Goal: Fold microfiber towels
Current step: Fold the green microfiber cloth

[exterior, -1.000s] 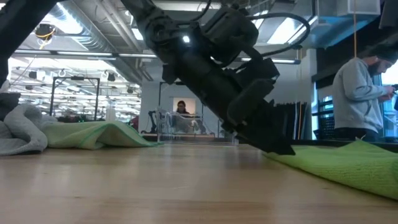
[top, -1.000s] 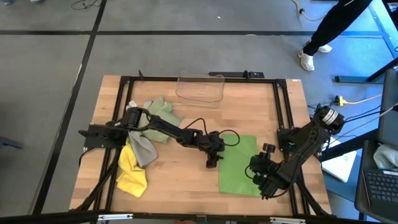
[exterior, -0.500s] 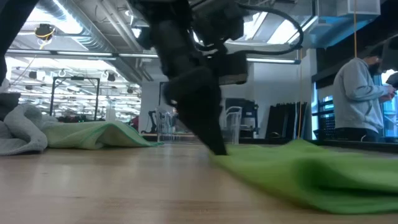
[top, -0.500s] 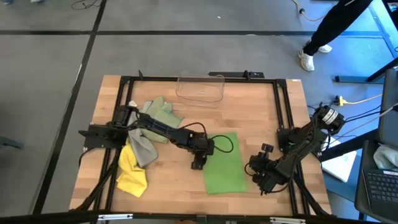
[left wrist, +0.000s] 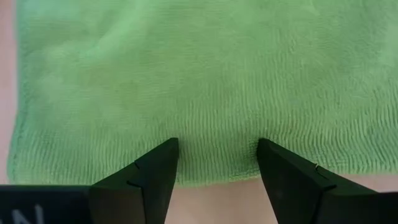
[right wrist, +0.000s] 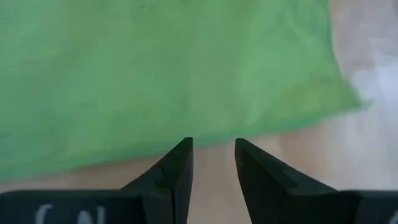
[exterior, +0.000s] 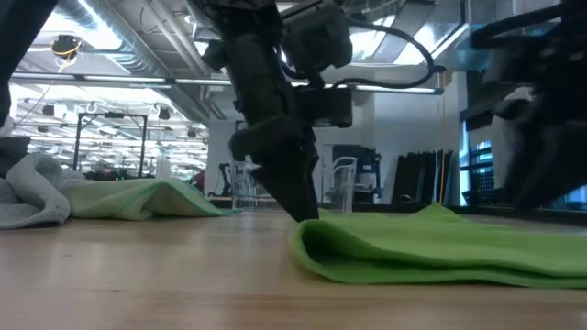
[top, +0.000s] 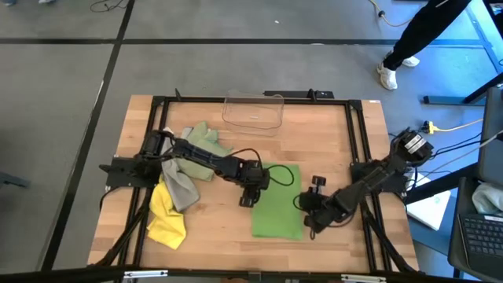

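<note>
Bright green towel: folded over, flat on the wooden table, centre-right.
Left gripper: at the towel's left edge, fingers spread, grasping nothing.
Right gripper: at its right edge, fingers parted, empty.
Other towels: sage, grey, yellow, heaped at left.
Writing: none legible.

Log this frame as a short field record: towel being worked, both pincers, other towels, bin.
active towel: bright green towel, folded over, flat on table
left pincer: open, at the towel's left edge
right pincer: open, empty, at the towel's right edge
other towels: yellow towel, grey towel, sage towel, heaped at left
bin: clear plastic bin, far edge
</note>
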Controlling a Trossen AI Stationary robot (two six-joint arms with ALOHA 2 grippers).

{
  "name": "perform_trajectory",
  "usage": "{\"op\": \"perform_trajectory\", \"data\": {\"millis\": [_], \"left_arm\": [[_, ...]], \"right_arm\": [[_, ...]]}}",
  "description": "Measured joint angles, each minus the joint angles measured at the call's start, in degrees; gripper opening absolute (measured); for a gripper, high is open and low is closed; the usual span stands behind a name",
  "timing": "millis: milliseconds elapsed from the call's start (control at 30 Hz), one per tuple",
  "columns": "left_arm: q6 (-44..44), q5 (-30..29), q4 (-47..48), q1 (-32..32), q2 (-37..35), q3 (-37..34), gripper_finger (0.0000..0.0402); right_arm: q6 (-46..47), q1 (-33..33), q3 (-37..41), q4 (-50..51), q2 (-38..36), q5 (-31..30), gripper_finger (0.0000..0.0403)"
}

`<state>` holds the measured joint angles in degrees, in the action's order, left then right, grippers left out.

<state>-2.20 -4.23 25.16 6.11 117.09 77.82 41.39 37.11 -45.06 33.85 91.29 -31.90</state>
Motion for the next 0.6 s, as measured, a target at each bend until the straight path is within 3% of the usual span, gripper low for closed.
{"op": "perform_trajectory", "data": {"millis": [167, 300, 367, 433, 600], "left_arm": [[0.0, -0.1, 3.5, -1.2, -4.4, 0.1, 0.0215], [1.8, -1.8, 5.5, -2.0, -7.8, 0.1, 0.0215], [3.2, -2.1, 4.9, -2.8, -9.4, 0.2, 0.0215], [3.2, 0.6, 4.2, -3.9, -10.2, 0.3, 0.0215], [3.4, 16.4, 5.9, -10.3, -10.4, 0.2, 0.0215]], "right_arm": [[-4.3, -5.1, 0.0, 1.4, -1.1, -0.2, 0.0123], [-5.3, -7.3, 0.0, 3.9, -5.2, -7.3, 0.0123], [-6.6, -7.9, 0.0, 4.7, -8.6, -7.8, 0.0123], [-8.9, -9.3, 0.2, 4.4, -12.5, -4.8, 0.0123], [-13.3, -19.4, 1.7, 5.1, -22.2, 14.0, 0.0126]]}}
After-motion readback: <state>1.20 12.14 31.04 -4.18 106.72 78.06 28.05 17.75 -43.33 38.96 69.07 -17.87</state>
